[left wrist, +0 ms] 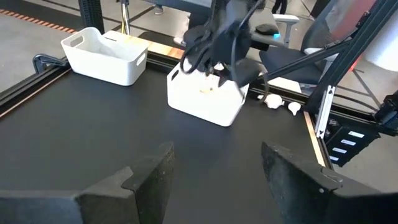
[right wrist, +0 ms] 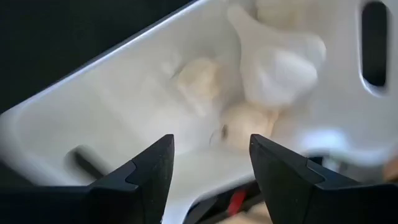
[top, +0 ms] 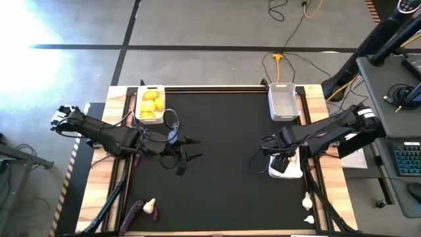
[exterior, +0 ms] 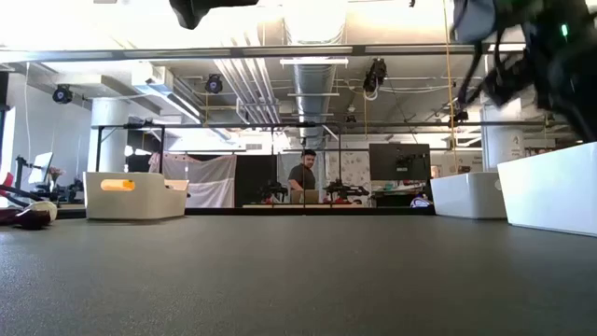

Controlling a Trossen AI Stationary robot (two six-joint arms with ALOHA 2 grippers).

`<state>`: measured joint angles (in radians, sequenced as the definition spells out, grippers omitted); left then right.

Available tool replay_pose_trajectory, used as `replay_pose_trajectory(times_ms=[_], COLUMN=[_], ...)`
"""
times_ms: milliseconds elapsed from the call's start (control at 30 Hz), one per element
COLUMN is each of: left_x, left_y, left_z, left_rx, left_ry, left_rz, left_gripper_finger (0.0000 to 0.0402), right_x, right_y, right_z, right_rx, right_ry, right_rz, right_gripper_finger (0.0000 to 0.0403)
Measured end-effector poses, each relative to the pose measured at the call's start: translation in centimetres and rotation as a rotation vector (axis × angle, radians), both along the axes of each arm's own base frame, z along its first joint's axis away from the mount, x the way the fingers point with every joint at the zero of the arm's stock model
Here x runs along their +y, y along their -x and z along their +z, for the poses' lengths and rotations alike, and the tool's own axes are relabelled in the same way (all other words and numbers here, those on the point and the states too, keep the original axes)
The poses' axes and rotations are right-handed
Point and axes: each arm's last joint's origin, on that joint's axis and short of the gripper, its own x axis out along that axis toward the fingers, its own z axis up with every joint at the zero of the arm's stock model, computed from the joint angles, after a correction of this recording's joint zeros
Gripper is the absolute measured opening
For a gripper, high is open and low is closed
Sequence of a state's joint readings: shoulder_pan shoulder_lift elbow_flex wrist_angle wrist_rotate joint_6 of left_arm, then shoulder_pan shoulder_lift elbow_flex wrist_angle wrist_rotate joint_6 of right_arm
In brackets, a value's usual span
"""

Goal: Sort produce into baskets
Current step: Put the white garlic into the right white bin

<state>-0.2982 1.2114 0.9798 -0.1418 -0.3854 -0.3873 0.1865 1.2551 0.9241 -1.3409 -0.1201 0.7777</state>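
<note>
My right gripper hangs open, pointing down, over the near right basket, with nothing between its fingers. White garlic bulbs lie on that basket's floor below it. My left gripper is held open and clear above the mat left of centre, holding nothing. The far left basket holds yellow lemons. The far right basket looks empty. A purple eggplant and a garlic bulb lie on the mat at the near left.
Two garlic bulbs lie on the mat at the table's near right, inside the mat's rail. The black mat is open between the arms. A person stands in the room far behind the table.
</note>
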Motion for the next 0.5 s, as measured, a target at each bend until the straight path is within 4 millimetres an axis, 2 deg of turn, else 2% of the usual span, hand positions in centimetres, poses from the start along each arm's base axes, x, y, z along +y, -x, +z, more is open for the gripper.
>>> replay_pose_trajectory(times_ms=[133, 300, 400, 500], left_x=[0.2, 0.4, 0.4, 0.4], left_y=[-0.1, -0.2, -0.2, -0.3], left_z=[0.1, 0.5, 0.6, 0.6], left_rx=[-0.014, -0.045, -0.054, -0.047], left_ry=[-0.013, -0.062, -0.074, -0.131], left_rz=[0.002, 0.027, 0.045, 0.028], left_gripper_finger=[0.0223, 0.0223, 0.0223, 0.0223], right_x=[2.2, 6.8, 10.0, 13.0], right_y=[-0.7, -0.5, 0.2, 1.2], right_z=[3.9, 7.2, 7.4, 6.4], right_rx=[-0.118, -0.208, -0.225, -0.180], right_ry=[-0.090, -0.146, -0.168, -0.167], right_rz=[-0.077, -0.146, -0.177, -0.186], right_gripper_finger=[0.0210, 0.0210, 0.0208, 0.0210])
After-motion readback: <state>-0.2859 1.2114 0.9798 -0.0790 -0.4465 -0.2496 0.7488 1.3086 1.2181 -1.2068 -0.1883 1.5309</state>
